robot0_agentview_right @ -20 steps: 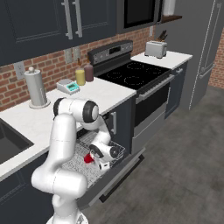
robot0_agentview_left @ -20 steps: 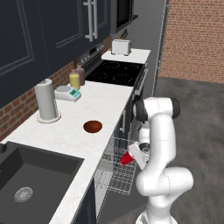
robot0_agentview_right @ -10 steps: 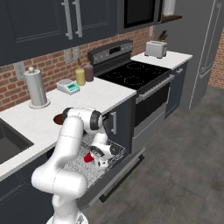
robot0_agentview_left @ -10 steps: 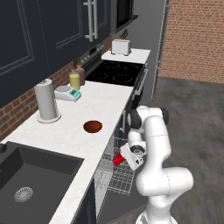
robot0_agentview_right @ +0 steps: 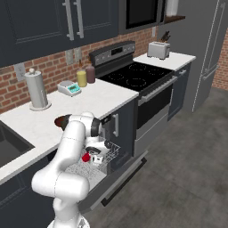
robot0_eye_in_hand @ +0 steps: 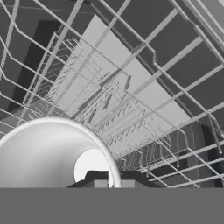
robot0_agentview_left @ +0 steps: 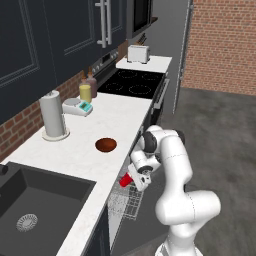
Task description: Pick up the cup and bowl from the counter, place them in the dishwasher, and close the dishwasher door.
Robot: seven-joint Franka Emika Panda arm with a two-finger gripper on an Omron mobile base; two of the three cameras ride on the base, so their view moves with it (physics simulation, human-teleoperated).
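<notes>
My gripper [robot0_agentview_left: 136,181] is shut on the red cup [robot0_agentview_left: 126,180], holding it tilted just above the grey wire rack [robot0_agentview_left: 124,206] of the open dishwasher. From the right base view the cup [robot0_agentview_right: 86,157] and gripper [robot0_agentview_right: 92,156] hang over the rack [robot0_agentview_right: 105,159], and the dishwasher door [robot0_agentview_right: 122,181] lies folded down. In the hand view the cup's white inside [robot0_eye_in_hand: 48,153] sits at the lower left, at my gripper [robot0_eye_in_hand: 113,180], with rack wires [robot0_eye_in_hand: 131,94] beyond. The dark reddish-brown bowl [robot0_agentview_left: 106,145] rests on the white counter [robot0_agentview_left: 125,117], left of my arm.
A paper towel roll [robot0_agentview_left: 53,115], a small scale [robot0_agentview_left: 76,107], a yellow jar [robot0_agentview_left: 85,92] and a brown bottle [robot0_agentview_left: 92,86] stand along the brick wall. The black sink [robot0_agentview_left: 35,205] is at the near left. A black stove [robot0_agentview_left: 132,82] and a toaster [robot0_agentview_left: 138,53] lie farther along.
My arm has folded lower and carried the cup in toward the cabinet, over the pulled-out rack. The bowl has stayed put.
</notes>
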